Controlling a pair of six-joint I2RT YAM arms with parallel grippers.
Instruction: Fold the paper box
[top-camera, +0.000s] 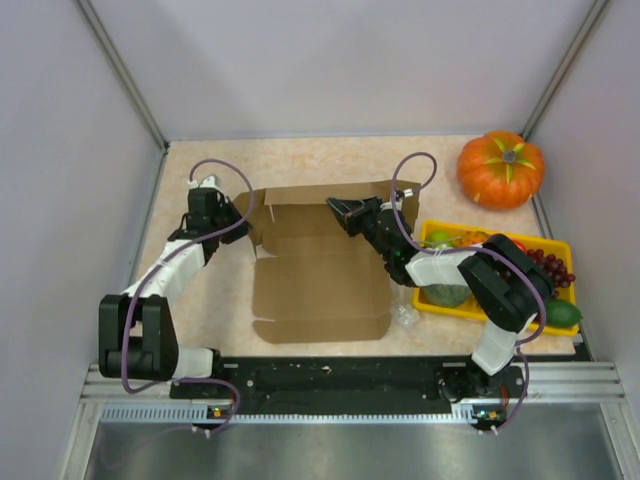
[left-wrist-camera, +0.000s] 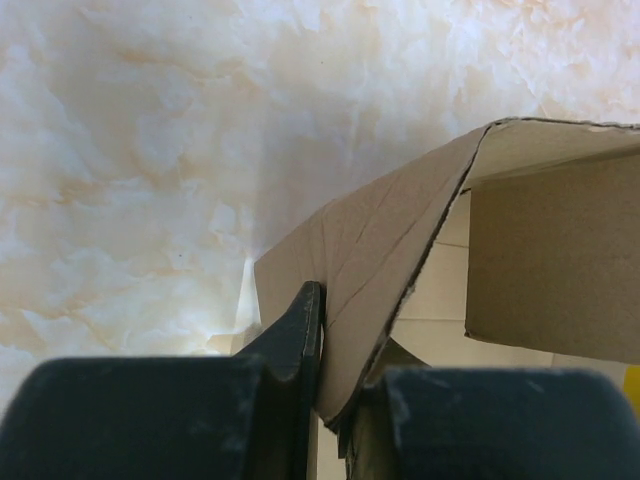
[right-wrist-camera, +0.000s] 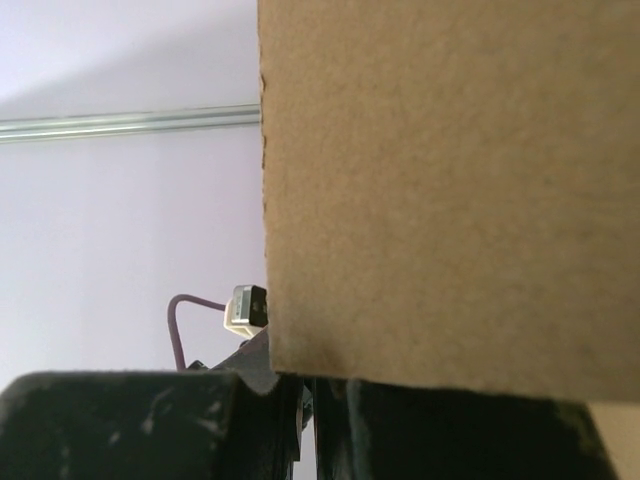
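- Top view: the paper box (top-camera: 320, 275) lies in the middle of the table (top-camera: 300, 160). Its near panels are flat and its far edge is raised into a low wall.
- The left gripper (top-camera: 243, 214) is at the wall's left corner flap and the right gripper (top-camera: 336, 208) is near the wall's middle. This is probably so one steadies the wall while the other turns the corner in.
- A pumpkin (top-camera: 500, 168) and a yellow tray (top-camera: 545, 243) of fruit sit off to the right, apart from the folding.
- Left wrist view: the left gripper (left-wrist-camera: 340, 395) is closed on the paper box (left-wrist-camera: 380, 260) at its side flap. The card is pinched between the fingers and bent up off the table (left-wrist-camera: 150, 150), which looks like a fold being made at the crease.
- Right wrist view: the right gripper (right-wrist-camera: 310, 405) appears shut just under the lower edge of an upright panel of the paper box (right-wrist-camera: 450, 190), which fills most of the view. The shut fingers seem meant to prop that wall upright.
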